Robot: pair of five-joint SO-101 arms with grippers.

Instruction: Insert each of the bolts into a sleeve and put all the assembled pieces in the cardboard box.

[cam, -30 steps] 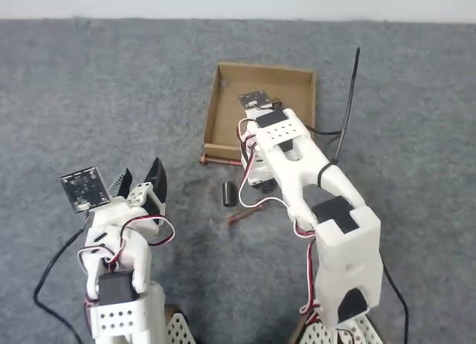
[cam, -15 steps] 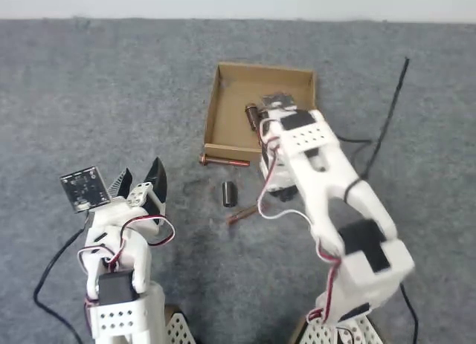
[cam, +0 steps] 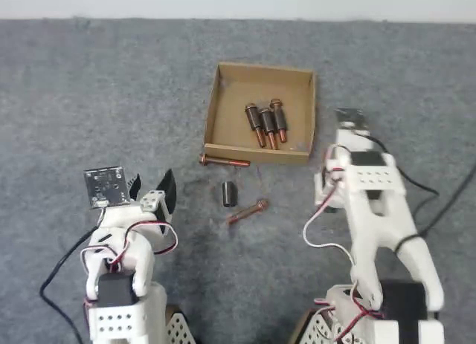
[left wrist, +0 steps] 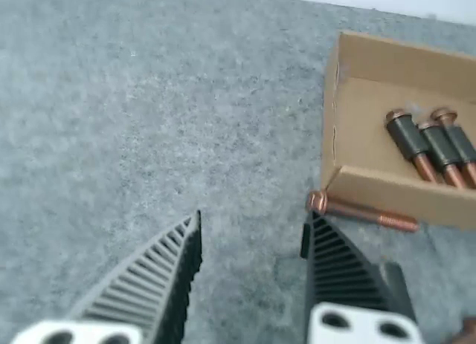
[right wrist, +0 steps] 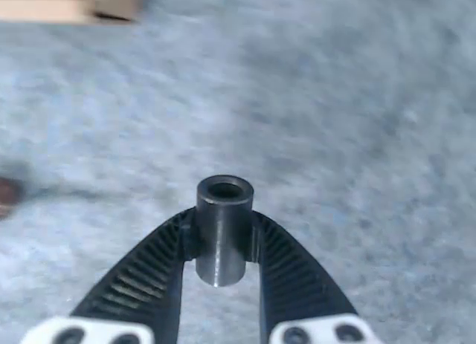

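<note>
The cardboard box [cam: 212, 121] holds three bolts with sleeves on them [cam: 265, 124]. One bare copper bolt [cam: 223, 161] lies against the box's front wall. A second bolt [cam: 248, 211] lies further forward, beside a loose black sleeve [cam: 228, 193]. My left gripper [cam: 149, 188] stands open at the lower left, above bare carpet. In the left wrist view the left gripper [left wrist: 253, 221] faces the bolt [left wrist: 361, 210] and the box [left wrist: 387, 195]. My right arm [cam: 368, 180] is to the right of the box. The right gripper [right wrist: 222, 240] is shut on an upright black sleeve [right wrist: 223, 218].
Grey carpet [cam: 111, 91] covers the whole table. A pale wall strip runs along the far edge. Cables [cam: 439, 203] trail off the right arm toward the right edge.
The right arm has swung from over the box to its right, uncovering three assembled pieces inside. The left arm has shifted slightly to the right.
</note>
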